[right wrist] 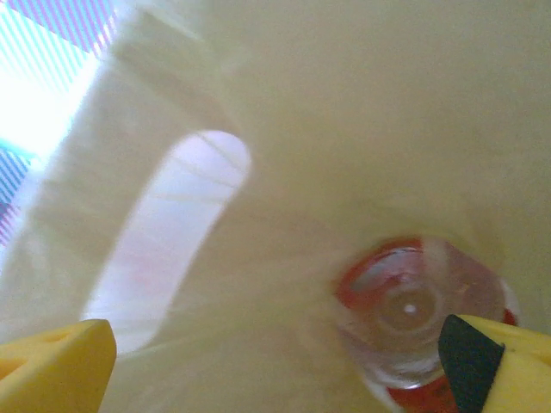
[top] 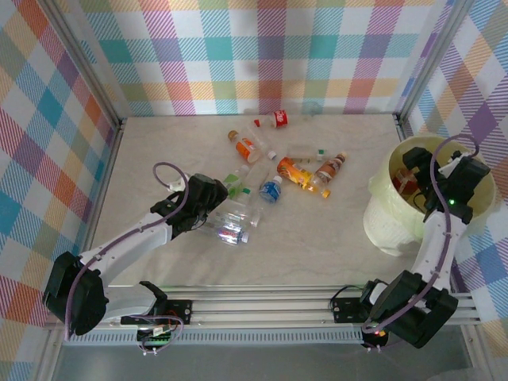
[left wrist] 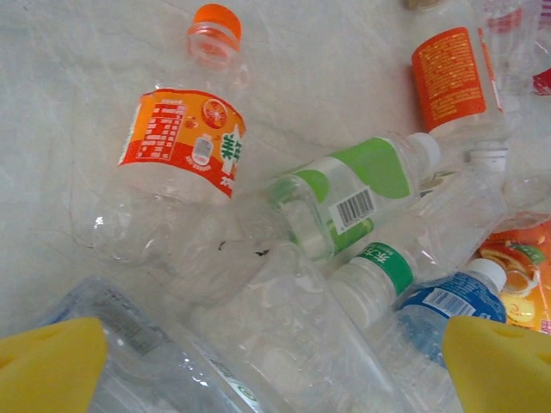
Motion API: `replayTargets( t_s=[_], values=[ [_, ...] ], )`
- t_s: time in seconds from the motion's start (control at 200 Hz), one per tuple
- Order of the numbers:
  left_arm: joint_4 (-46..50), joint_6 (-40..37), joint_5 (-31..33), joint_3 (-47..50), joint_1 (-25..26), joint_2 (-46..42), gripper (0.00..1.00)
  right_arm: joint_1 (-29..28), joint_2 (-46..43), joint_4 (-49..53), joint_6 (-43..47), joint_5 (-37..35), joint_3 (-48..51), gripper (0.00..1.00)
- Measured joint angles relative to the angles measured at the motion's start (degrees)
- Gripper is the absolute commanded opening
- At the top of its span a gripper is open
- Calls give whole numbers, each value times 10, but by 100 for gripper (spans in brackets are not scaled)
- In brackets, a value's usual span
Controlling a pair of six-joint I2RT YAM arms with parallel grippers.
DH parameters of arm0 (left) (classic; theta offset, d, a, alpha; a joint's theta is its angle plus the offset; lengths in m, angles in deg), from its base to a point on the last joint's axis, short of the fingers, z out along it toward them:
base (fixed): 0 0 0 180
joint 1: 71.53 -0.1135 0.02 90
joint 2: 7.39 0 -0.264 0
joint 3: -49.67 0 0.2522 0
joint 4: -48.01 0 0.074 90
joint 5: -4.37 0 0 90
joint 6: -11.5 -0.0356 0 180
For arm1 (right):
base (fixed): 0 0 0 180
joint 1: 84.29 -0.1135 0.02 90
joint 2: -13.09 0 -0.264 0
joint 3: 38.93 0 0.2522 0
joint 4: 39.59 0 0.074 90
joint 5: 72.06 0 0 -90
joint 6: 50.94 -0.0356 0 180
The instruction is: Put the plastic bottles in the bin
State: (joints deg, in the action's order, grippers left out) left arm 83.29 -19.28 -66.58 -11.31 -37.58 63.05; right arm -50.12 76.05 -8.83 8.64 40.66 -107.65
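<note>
**A:** Widest view first: the table (top: 151, 254) holds nearly all the work that is left. The bin (top: 389, 226) sits upright at the right side, well apart from the clutter.

**B:** And the right gripper (right wrist: 275, 379) hangs down inside the bin. Its fingers are spread wide and I see nothing between them.

**A:** So no grip there. Across the table, the left gripper (left wrist: 275, 370) is just as wide, poised low over the near edge of the heap. It has nothing in hand either.

**B:** The heap itself, then. The bottles (top: 298, 175) are scattered across the middle and far part of the table, some touching and some overlapping. I count eleven or so, though the clear ones blur together.

**A:** What's actually done?

**B:** One for certain: a red bottle (right wrist: 405, 318) is dropping into the bin, seen end-on just past the right fingertip. From above there's something reddish in there too, but I can't tell how many are inside.

**A:** So it's early going, I'd say, with a small share binned and most waiting.

**B:** The likeliest next pick is the crushed clear bottle (left wrist: 284, 327) lying under the left fingers. That's only my guess.
</note>
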Motion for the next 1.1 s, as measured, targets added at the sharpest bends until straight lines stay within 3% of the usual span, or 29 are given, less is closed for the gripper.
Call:
replayTargets(
  t_s=[0.305,0.615,0.795,1.1],
  values=[
    [24,30,-6,6,-4,-14,100,-39,-76,85,43,-27,-108,100],
    [70,116,0,57,-7,-47,100,-234,-69,75,118,30,-150,100],
    [62,158,1,94,-8,-61,89,-342,-24,47,165,66,-150,100],
    [-12,181,-26,129,-30,-32,79,-443,29,36,224,69,-146,100]
  ],
)
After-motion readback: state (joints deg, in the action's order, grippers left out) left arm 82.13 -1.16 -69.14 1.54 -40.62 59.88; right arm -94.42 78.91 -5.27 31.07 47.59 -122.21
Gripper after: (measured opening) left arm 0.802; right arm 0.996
